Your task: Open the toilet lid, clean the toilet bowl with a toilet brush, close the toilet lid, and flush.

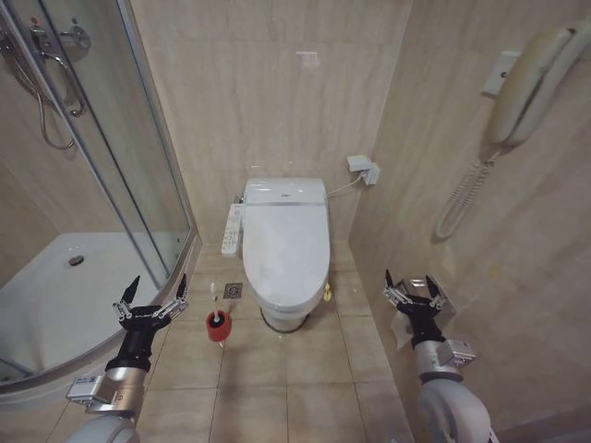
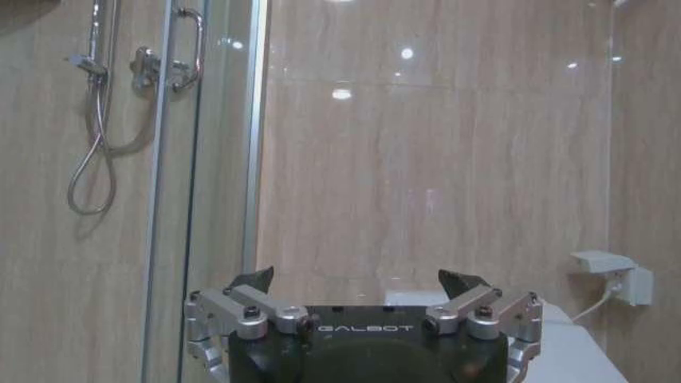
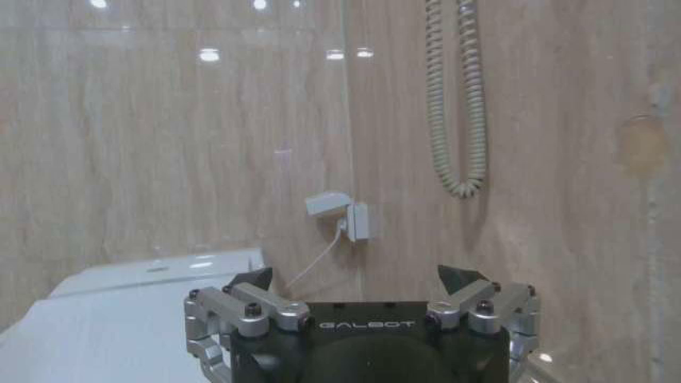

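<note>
Beige tile rm, toilet lid [image 1: 287, 242] down, left pincer [image 1: 155, 288] & right pincer [image 1: 410, 281] wide.

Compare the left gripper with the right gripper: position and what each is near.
The left gripper hovers by the shower glass, left of the toilet brush in its red cup; the right gripper hovers by the side wall, under the wall phone. Both are open, empty, flanking the closed toilet lid.

The glossy white plastic toilet lid [image 1: 287, 242] is plain, unpatterned. The thin white-handled toilet brush [image 1: 214, 303] stands in a small round red cup holder [image 1: 217, 328]. Beige, faintly veined wall tiles [image 1: 268, 92] match the beige floor tiles [image 1: 305, 378] with pale grout lines.
</note>
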